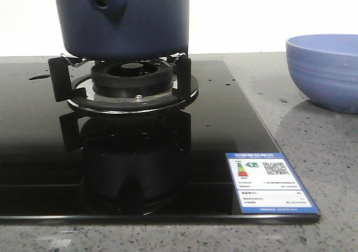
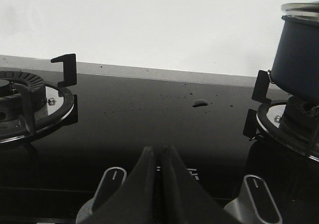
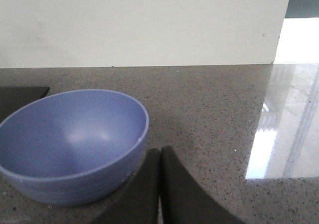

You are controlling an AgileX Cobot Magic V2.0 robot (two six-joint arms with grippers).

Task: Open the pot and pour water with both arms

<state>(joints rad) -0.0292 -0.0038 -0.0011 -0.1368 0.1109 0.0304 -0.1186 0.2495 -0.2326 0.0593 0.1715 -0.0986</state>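
The pot (image 2: 299,50) is seen ahead and right of the left gripper (image 2: 160,154), both arms' jaws closed, empty.

A plain white wall (image 1: 268,11) runs behind everything, evenly lit and bare. Below it lies a grey speckled stone counter (image 1: 330,168), with a glossy black glass cooktop (image 1: 235,117) set into it toward nine o'clock. In the right wrist view the counter (image 3: 219,114) carries a bright glare patch at three o'clock, where the wall (image 3: 149,25) ends at a corner.
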